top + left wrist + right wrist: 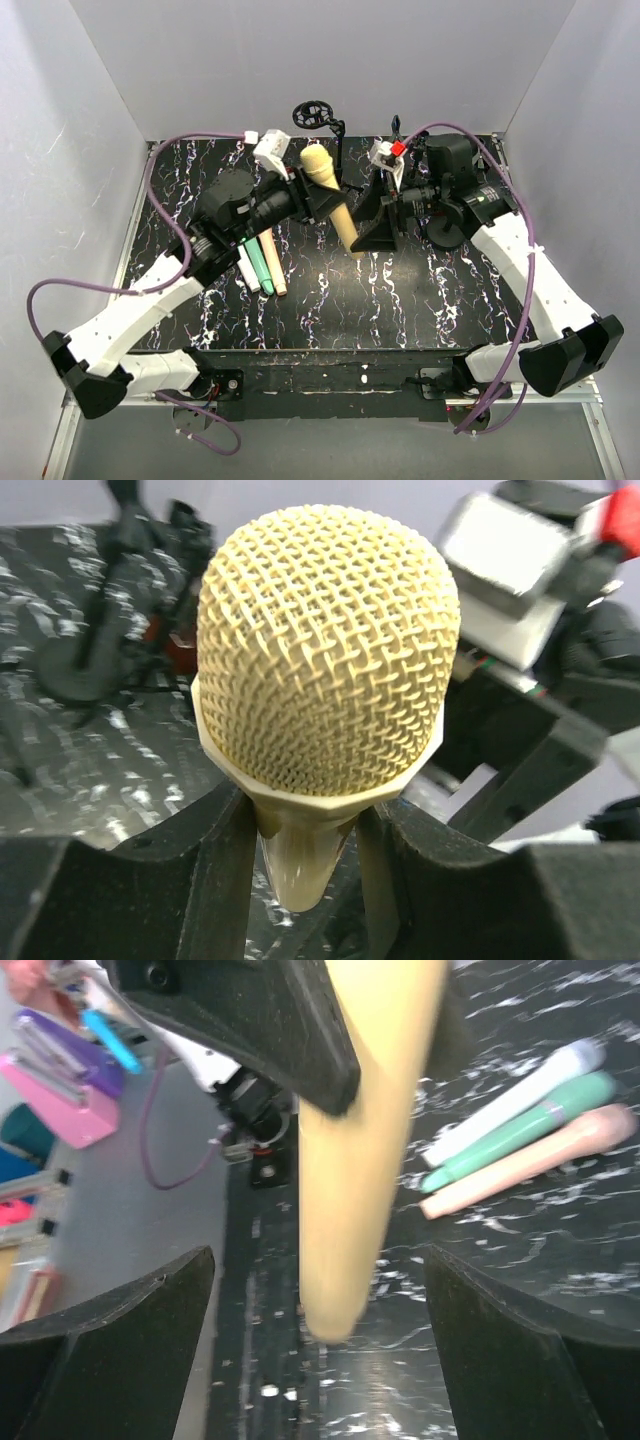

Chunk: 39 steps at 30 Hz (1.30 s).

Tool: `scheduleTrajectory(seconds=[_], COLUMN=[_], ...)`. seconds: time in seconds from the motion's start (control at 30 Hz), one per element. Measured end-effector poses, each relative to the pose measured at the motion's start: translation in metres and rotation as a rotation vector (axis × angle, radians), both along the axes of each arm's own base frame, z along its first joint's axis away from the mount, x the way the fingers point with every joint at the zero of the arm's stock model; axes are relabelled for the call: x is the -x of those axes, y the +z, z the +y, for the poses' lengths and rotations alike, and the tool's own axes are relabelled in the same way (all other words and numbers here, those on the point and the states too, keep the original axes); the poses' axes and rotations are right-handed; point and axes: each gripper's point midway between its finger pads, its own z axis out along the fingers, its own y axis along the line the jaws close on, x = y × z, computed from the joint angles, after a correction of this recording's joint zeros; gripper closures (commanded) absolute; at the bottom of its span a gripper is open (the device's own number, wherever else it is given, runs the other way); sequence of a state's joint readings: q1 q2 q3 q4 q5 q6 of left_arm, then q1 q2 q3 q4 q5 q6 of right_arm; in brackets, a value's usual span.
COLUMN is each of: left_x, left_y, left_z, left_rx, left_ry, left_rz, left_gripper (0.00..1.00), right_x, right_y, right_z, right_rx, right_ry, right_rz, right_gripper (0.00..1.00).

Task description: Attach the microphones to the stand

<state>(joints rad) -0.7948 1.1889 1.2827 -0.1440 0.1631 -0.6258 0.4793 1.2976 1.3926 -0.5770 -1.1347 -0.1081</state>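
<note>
Yellow microphone (pixel 325 650) clamped in left gripper (pixel 305 865), right gripper (pixel 320 1280) gaping; carry it steadily to the stand (pixel 313 112) at twelve o'clock.

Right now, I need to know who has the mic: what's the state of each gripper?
Left gripper: closed on the yellow microphone.
Right gripper: open, holding nothing.
</note>
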Motion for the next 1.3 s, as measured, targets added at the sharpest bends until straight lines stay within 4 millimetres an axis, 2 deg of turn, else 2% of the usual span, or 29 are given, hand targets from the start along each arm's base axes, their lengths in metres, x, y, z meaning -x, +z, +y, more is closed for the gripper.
scheduleTrajectory(seconds=[0.1, 0.2, 0.33, 0.43, 0.6, 0.7, 0.8, 1.0, 1.2, 1.3], left_x=[0.0, 0.009, 0.025, 0.032, 0.035, 0.037, 0.043, 0.052, 0.052, 0.051], left_y=[-0.003, -0.004, -0.015, -0.034, -0.061, -0.071, -0.073, -0.064, -0.066, -0.071], left_z=[0.03, 0.067, 0.109, 0.129, 0.145, 0.154, 0.165, 0.185, 0.19, 0.192], left_rx=[-0.065, -0.123, -0.183, -0.231, -0.303, -0.336, -0.338, -0.315, -0.324, -0.338], left_ry=[0.104, 0.194, 0.28, 0.317, 0.353, 0.372, 0.393, 0.44, 0.459, 0.464], left_rz=[-0.044, -0.099, -0.154, -0.164, -0.151, -0.146, -0.155, -0.192, -0.192, -0.185], left_gripper=[1.0, 1.0, 1.0, 1.0, 1.0, 1.0, 1.0, 1.0, 1.0, 1.0], right_x=[-0.019, -0.045, -0.094, -0.131, -0.201, -0.237, -0.254, -0.266, -0.287, -0.304], right_y=[0.013, 0.026, 0.036, 0.029, 0.013, -0.008, -0.031, -0.07, -0.064, -0.064], right_z=[-0.004, -0.015, -0.025, -0.024, -0.008, 0.0, 0.005, 0.011, 0.019, 0.023], right_rx=[0.013, 0.03, 0.075, 0.11, 0.161, 0.193, 0.209, 0.169, 0.086, 0.061], right_ry=[-0.063, -0.147, -0.284, -0.363, -0.449, -0.496, -0.503, -0.524, -0.574, -0.612], right_rz=[-0.117, -0.225, -0.357, -0.416, -0.454, -0.458, -0.462, -0.478, -0.526, -0.542], right_gripper=[0.03, 0.02, 0.02, 0.03, 0.07, 0.08, 0.08, 0.1, 0.15, 0.23])
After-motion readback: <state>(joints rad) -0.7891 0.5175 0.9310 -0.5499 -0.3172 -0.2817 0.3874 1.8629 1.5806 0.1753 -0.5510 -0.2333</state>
